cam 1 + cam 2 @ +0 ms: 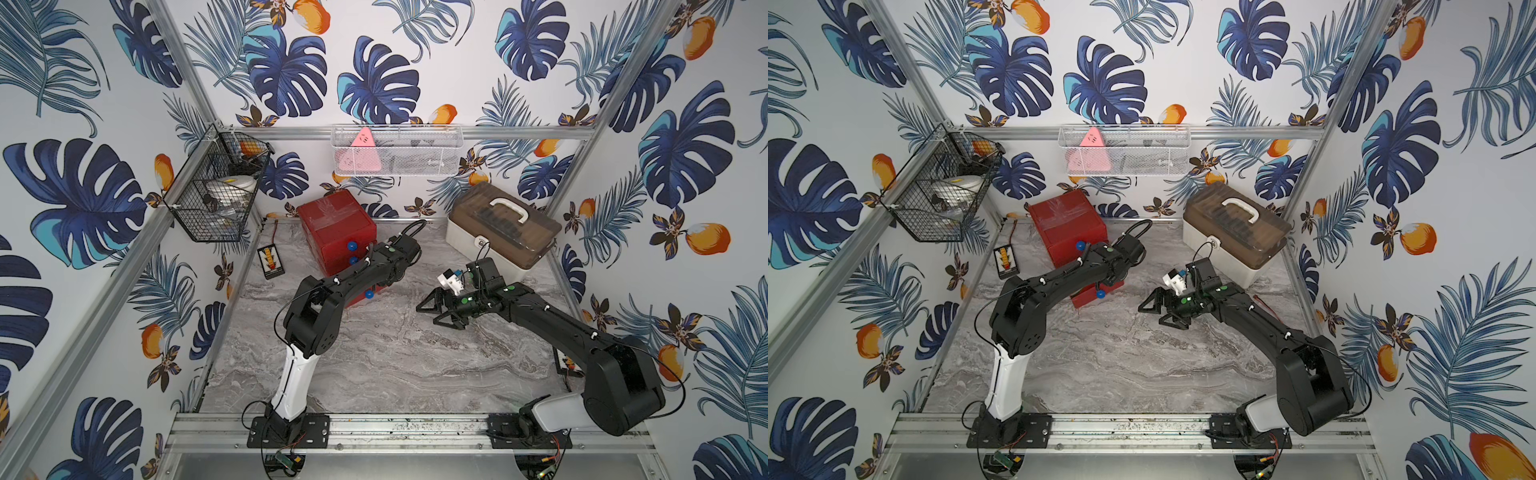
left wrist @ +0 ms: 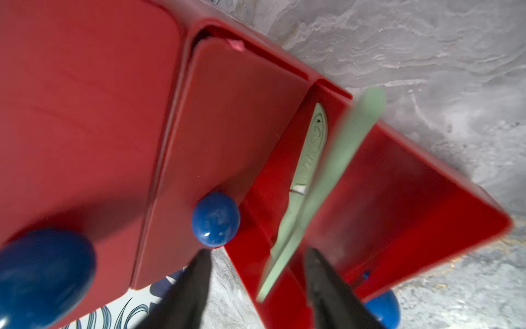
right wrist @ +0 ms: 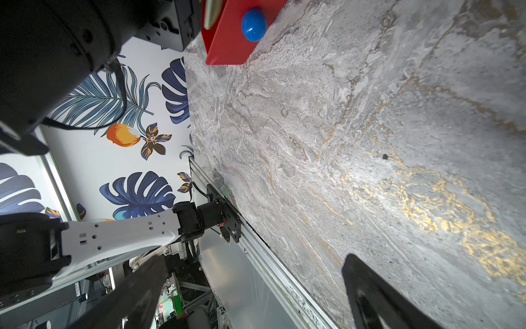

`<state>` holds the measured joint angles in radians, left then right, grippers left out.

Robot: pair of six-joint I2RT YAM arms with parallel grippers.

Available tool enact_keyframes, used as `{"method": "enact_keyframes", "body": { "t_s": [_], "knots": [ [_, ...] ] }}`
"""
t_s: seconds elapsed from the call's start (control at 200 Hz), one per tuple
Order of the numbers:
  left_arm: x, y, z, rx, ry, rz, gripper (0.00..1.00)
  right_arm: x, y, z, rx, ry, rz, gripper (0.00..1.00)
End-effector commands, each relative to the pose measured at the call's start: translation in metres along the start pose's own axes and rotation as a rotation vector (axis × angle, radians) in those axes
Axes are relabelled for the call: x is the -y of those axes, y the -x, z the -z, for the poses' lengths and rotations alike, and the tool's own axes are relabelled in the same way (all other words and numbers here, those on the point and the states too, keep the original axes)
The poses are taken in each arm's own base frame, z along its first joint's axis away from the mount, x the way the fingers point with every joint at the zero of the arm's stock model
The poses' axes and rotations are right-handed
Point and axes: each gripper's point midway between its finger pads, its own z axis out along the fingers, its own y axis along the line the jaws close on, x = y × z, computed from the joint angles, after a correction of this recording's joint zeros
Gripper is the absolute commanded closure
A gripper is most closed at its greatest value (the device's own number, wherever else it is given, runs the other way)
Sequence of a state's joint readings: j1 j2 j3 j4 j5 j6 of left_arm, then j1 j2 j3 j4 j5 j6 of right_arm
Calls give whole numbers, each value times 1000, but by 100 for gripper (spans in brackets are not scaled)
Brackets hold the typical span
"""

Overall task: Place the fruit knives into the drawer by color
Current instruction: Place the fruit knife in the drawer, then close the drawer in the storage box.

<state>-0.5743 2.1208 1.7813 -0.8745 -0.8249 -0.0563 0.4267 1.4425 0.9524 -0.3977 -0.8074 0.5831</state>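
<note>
Left claw (image 2: 256,250) released, clear of pale green knife (image 2: 341,159) over drawer (image 2: 404,182); likely light, stiff, slippery: pinch handle flats.

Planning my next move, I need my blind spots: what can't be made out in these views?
Both top views: the left arm covers the open bottom drawer of the glossy red chest.
Left wrist: a motion-blurred pale green plastic knife; resting or falling, unclear.
Left wrist: shut upper drawers hide contents; pink sliver too small.
Right wrist: bottom drawer cut by edge.
</note>
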Motion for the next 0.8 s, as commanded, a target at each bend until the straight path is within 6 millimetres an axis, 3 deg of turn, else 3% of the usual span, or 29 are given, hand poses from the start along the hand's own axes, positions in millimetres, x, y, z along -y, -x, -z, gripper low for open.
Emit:
{"method": "enact_keyframes", "body": {
  "t_s": [0.0, 0.07, 0.25, 0.305, 0.355, 0.435, 0.53, 0.625, 0.74, 0.795],
  "knots": [
    [-8, -1, 10, 12, -10, 45, 29, -4, 6, 2, 7, 16, 8, 0],
    [-9, -4, 17, 12, -34, 70, 21, -4, 10, 0, 9, 21, 0, 0],
    [-13, -2, 48, 33, -107, 133, 19, 0, 20, -3, 36, 41, -53, 0],
    [-16, 4, 63, 64, -137, 162, 19, 0, 23, -6, 41, 55, -75, 7],
    [-20, 11, 76, 84, -178, 204, 18, 0, 27, -8, 47, 69, -99, 21],
    [-31, 26, 95, 121, -228, 275, 15, 4, 35, -15, 52, 77, -153, 60],
    [-52, 47, 107, 154, -235, 339, 11, 9, 44, -25, 50, 97, -223, 78],
    [-73, 66, 102, 157, -237, 415, 11, 10, 57, -36, 59, 139, -296, 100],
    [-112, 73, 73, 126, -260, 595, 17, 11, 76, -51, 74, 190, -383, 100],
    [-128, 68, 55, 99, -288, 699, 27, 12, 84, -58, 78, 202, -411, 100]
  ]
}}
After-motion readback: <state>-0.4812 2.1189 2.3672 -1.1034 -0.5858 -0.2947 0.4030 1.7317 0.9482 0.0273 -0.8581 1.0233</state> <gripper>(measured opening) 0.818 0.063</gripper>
